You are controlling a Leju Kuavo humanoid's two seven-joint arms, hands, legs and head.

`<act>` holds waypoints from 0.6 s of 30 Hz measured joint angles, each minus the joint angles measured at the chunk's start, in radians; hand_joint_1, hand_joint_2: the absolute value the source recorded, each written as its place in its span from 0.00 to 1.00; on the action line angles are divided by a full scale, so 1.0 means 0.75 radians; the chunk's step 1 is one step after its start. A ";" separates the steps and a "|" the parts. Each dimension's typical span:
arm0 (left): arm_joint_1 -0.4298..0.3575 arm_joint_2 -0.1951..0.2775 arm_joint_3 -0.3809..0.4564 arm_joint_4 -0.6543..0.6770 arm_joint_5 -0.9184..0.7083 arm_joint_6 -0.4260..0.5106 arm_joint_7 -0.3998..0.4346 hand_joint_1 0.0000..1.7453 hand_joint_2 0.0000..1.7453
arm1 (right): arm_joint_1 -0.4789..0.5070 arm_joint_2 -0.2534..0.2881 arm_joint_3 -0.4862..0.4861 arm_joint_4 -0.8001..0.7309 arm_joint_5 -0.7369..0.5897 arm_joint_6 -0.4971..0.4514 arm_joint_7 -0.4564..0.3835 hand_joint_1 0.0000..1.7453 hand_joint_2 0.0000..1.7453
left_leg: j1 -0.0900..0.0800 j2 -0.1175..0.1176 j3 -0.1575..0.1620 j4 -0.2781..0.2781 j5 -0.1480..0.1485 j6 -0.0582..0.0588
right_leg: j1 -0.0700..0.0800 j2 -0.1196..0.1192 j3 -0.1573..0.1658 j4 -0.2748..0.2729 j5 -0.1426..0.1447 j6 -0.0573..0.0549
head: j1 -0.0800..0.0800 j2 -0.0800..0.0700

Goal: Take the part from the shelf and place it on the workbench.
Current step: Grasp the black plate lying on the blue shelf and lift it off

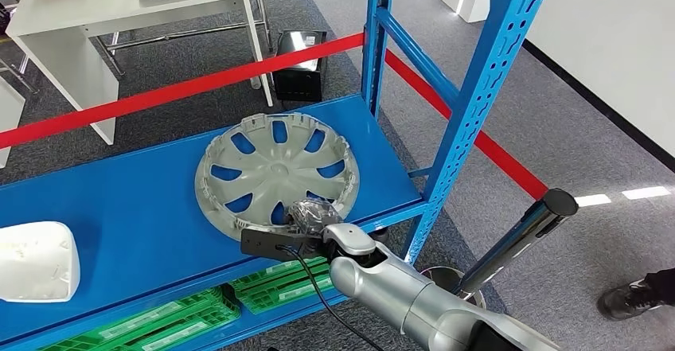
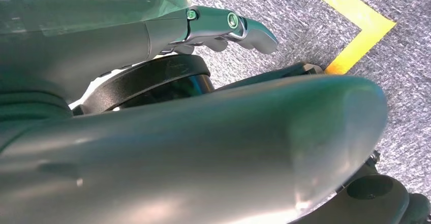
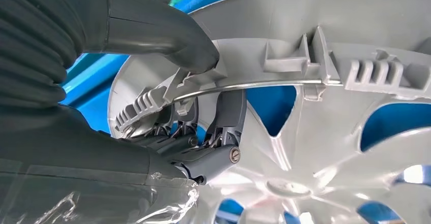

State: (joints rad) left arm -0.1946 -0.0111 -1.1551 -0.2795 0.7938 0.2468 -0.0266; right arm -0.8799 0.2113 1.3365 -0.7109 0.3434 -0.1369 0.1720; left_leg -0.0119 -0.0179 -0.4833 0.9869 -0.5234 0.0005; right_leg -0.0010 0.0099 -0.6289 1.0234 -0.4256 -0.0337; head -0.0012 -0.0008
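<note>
Gripping the hubcap rim, the right robot hand seems clamped, thumb over, fingers under.

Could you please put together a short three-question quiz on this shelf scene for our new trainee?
1. True or false: the right hand grips the rim of the wheel cover.
2. What colour is the shelf board under the wheel cover?
3. The white part lies: A) touching the wheel cover, B) apart from it, C) on top of it.

Key: 1 true; 2 blue; 3 B.
</note>
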 joint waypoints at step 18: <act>0.003 0.001 0.001 0.000 0.001 -0.002 -0.014 0.00 0.00 | 0.030 -0.047 -0.102 -0.242 -0.141 -0.076 -0.102 1.00 1.00 | 0.000 0.000 -0.006 0.000 -0.001 0.000 | 0.000 0.001 -0.007 0.000 0.000 0.000 | 0.000 0.000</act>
State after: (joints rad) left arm -0.1926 -0.0107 -1.1547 -0.2792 0.7946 0.2450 -0.0370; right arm -0.8576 0.1760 1.2600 -0.8927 0.2379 -0.1940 0.0956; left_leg -0.0119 -0.0178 -0.4881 0.9867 -0.5239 0.0003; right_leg -0.0010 0.0104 -0.6343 1.0234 -0.4259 -0.0335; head -0.0013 -0.0008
